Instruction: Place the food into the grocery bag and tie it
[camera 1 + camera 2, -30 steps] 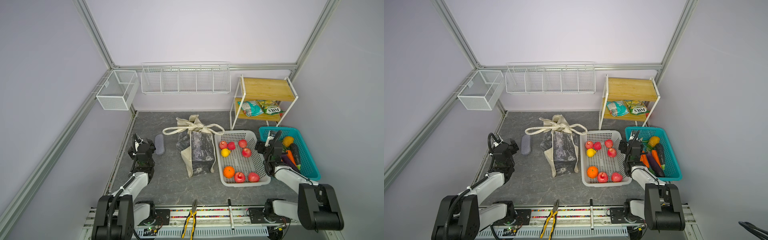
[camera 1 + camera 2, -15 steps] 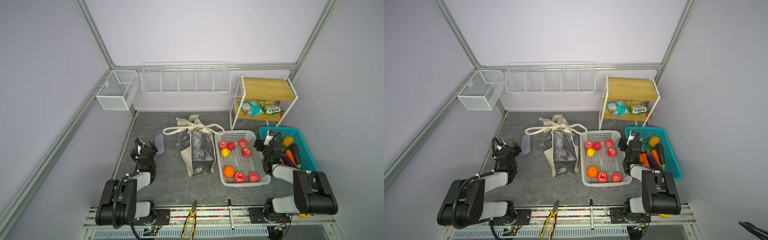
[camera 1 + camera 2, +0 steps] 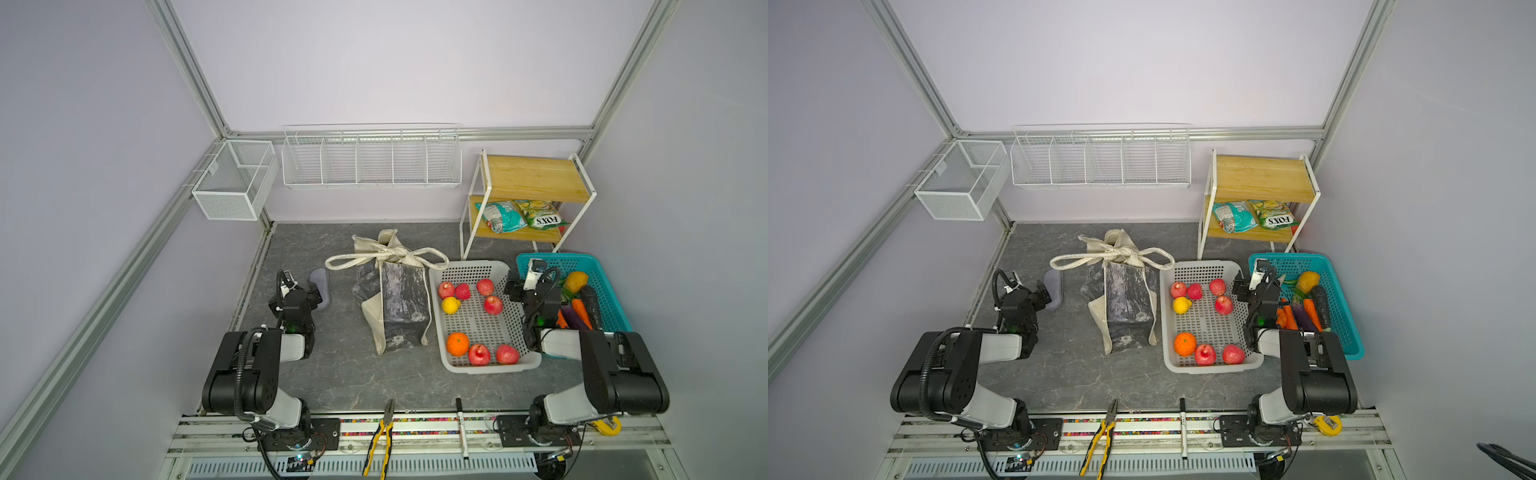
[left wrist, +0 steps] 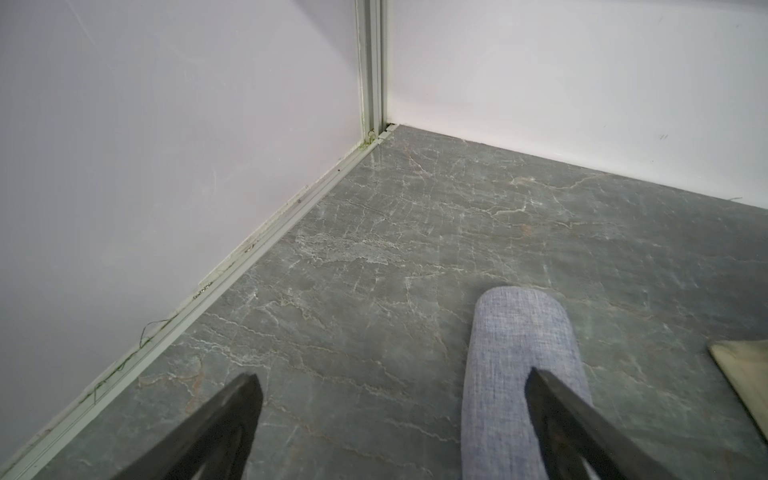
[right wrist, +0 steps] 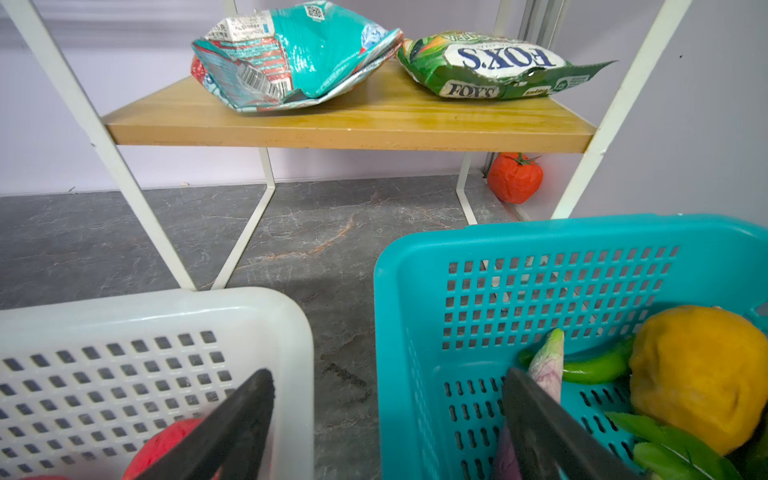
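Holds left arm and right arm folded, elbows raised behind the wrists. Points left gripper forward and slightly down, jaws spread wide, nothing between them. Holds right gripper likewise: jaws wide apart, empty.

Grocery bag: cream canvas with dark grey marbled panels, centre of frame on the tabletop, strap handles knotted. Food outside it: red, yellow and orange fruits in white basket, right of centre; vegetables in teal basket; two snack packets on shelf, upper right.
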Robot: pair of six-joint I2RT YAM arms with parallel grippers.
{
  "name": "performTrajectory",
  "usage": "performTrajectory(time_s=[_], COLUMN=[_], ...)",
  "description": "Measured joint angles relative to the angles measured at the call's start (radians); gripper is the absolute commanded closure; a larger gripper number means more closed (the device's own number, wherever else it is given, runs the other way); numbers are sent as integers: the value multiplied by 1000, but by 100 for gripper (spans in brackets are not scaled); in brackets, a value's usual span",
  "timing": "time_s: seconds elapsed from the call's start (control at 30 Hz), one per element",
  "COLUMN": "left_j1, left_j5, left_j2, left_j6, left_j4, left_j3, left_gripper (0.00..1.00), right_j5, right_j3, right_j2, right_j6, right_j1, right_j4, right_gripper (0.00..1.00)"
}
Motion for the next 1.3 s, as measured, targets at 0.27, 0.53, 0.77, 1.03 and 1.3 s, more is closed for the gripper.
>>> performTrajectory(time_s=[0.27, 0.53, 0.77, 1.03, 1.3], left_j1=[0, 0, 0, 0, 0], left_j5=[9, 9, 9, 9, 9], left_j2=[17, 19, 19, 19, 19], left_j6=[18, 22, 22, 22, 22], left_j4=[53, 80, 87, 87, 87], left_j3=[1, 1, 1, 1, 1], left_gripper=[1, 1, 1, 1, 1], right_j5=[14, 35, 35, 35, 30], right_j3=[1, 1, 1, 1, 1], right_j2=[3, 4, 4, 4, 4], right_j6=[-19, -30, -30, -30, -30], right_j1=[22, 35, 35, 35, 32], right_j4=[1, 2, 2, 2, 2], right_gripper=[12, 12, 11, 12, 12])
